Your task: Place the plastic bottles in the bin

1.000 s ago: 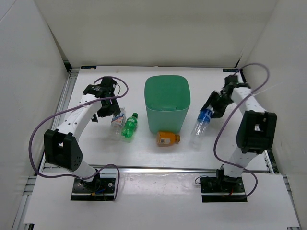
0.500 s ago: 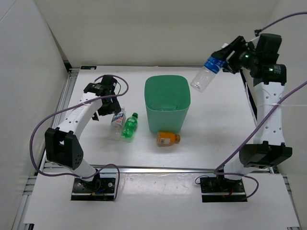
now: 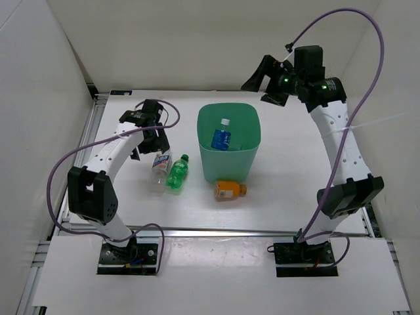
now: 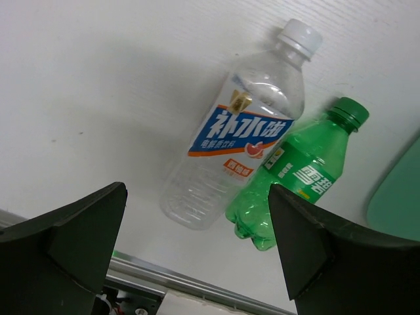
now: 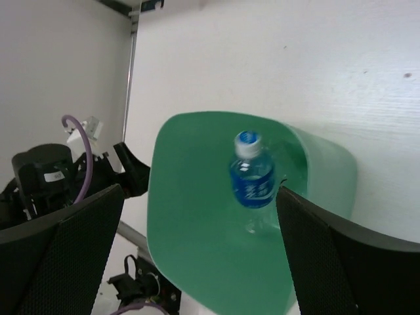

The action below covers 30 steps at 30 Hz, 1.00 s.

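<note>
Three bottles outside bin (image 3: 247, 115): clear bottle (image 4: 236, 157) touching green bottle (image 4: 289, 180), orange bottle (image 3: 229, 190) at its foot; blue-label bottle (image 3: 222, 138) inside; left gripper (image 4: 197, 220) and right gripper (image 3: 262, 88) agape, empty; risk: grabbing clear bottle knocks green bottle rolling.

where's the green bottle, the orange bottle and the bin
green bottle (image 4: 295, 177), left wrist view, on its label
orange bottle (image 3: 226, 190), top external view, on the middle of its body
bin (image 3: 226, 166), top external view, on its near outer wall
</note>
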{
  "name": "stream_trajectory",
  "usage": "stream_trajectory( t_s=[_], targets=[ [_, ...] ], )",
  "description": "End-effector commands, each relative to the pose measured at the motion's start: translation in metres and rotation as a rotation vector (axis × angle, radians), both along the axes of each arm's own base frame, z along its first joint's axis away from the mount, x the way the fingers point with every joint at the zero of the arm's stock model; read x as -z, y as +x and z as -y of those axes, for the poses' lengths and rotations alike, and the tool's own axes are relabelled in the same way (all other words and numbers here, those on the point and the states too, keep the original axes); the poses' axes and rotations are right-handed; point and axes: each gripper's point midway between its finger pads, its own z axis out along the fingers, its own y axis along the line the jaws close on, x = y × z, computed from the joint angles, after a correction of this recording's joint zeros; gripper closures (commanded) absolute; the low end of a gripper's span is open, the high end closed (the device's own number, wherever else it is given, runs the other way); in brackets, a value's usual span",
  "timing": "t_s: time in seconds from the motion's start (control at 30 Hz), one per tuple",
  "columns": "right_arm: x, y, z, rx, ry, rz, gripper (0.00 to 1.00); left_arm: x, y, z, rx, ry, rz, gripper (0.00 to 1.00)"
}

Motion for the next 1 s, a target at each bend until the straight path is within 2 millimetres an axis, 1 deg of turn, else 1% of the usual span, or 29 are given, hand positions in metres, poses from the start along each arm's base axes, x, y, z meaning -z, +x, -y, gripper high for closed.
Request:
stream_trajectory(
  t_s=[0.0,0.03,0.1,0.13,0.17,0.2,0.23,0.27,0.3,0.33,0.37,0.4,0.43,0.5,0.53,0.57,0.6,0.63,0.67,0.7,0.73,0.8,0.83,0.87,0.9,0.93,0.97],
  targets=[
    [-0.051,-0.007,0.037,0.086,-0.002,0.167,0.0,0.003,0.012,0.015,0.1,-0.056,0.04,0.0],
    [-0.055,-0.008,0.044,0.095,0.004,0.175,0.0,0.007,0.011,0.018,0.122,-0.066,0.031,0.0],
    [-0.052,-0.01,0.047,0.091,0.009,0.163,0.0,0.022,0.007,0.019,0.17,-0.063,-0.001,0.0],
    [-0.048,-0.014,0.046,0.08,0.012,0.153,0.0,0.024,0.007,0.016,0.17,-0.068,-0.004,0.0],
    [-0.05,-0.019,0.045,0.066,0.011,0.16,0.0,0.028,0.006,0.017,0.182,-0.072,-0.007,0.0],
    [-0.044,-0.019,0.045,0.066,0.008,0.147,0.0,0.028,0.01,0.015,0.191,-0.08,0.0,0.0],
    [-0.048,-0.026,0.046,0.066,0.01,0.157,0.0,0.035,0.007,0.02,0.204,-0.111,-0.018,0.0],
    [-0.039,-0.024,0.049,0.063,0.003,0.137,0.0,0.037,0.01,0.016,0.204,-0.128,-0.022,0.0],
    [-0.04,-0.029,0.048,0.05,0.01,0.139,0.0,0.039,0.012,0.02,0.238,-0.143,-0.015,0.0],
    [-0.044,-0.031,0.05,0.048,0.017,0.147,0.0,0.047,0.012,0.019,0.244,-0.149,-0.042,0.0],
    [-0.039,-0.03,0.053,0.052,0.018,0.133,0.0,0.051,0.012,0.018,0.255,-0.143,-0.055,0.0],
    [-0.039,-0.031,0.052,0.04,0.016,0.137,0.0,0.048,0.019,0.018,0.252,-0.136,-0.041,0.0],
    [-0.038,-0.032,0.057,0.051,0.015,0.136,0.0,0.055,0.019,0.016,0.255,-0.121,-0.061,0.0],
    [-0.039,-0.033,0.062,0.059,0.02,0.136,0.0,0.057,0.026,0.01,0.245,-0.128,-0.065,0.0],
    [-0.036,-0.034,0.061,0.049,0.024,0.126,0.0,0.065,0.025,0.01,0.253,-0.122,-0.091,0.0],
    [-0.036,-0.034,0.061,0.045,0.017,0.132,0.0,0.07,0.024,0.009,0.261,-0.118,-0.104,0.0],
    [-0.039,-0.035,0.065,0.056,0.018,0.141,0.0,0.072,0.026,0.011,0.26,-0.141,-0.111,0.0],
    [-0.04,-0.036,0.064,0.048,0.022,0.14,0.0,0.074,0.028,0.011,0.269,-0.137,-0.116,0.0],
    [-0.04,-0.035,0.067,0.057,0.021,0.14,0.0,0.082,0.026,0.015,0.277,-0.161,-0.141,0.0],
    [-0.04,-0.036,0.066,0.049,0.026,0.14,0.0,0.085,0.025,0.017,0.28,-0.172,-0.152,0.0],
    [-0.04,-0.036,0.066,0.049,0.026,0.14,0.0,0.084,0.028,0.018,0.281,-0.173,-0.14,0.0],
    [-0.036,-0.034,0.07,0.06,0.024,0.131,0.0,0.092,0.028,0.025,0.292,-0.21,-0.158,0.0],
    [-0.036,-0.034,0.07,0.06,0.024,0.131,0.0,0.092,0.028,0.025,0.292,-0.21,-0.158,0.0],
    [-0.033,-0.035,0.068,0.049,0.028,0.119,0.0,0.097,0.027,0.025,0.291,-0.209,-0.172,0.0],
    [-0.033,-0.034,0.072,0.058,0.028,0.119,0.0,0.1,0.026,0.024,0.29,-0.209,-0.181,0.1],
    [-0.03,-0.035,0.07,0.05,0.031,0.11,0.0,0.1,0.026,0.024,0.29,-0.209,-0.181,0.2],
    [-0.03,-0.035,0.07,0.05,0.031,0.11,0.0,0.096,0.028,0.025,0.29,-0.209,-0.178,0.3]
  ],
)
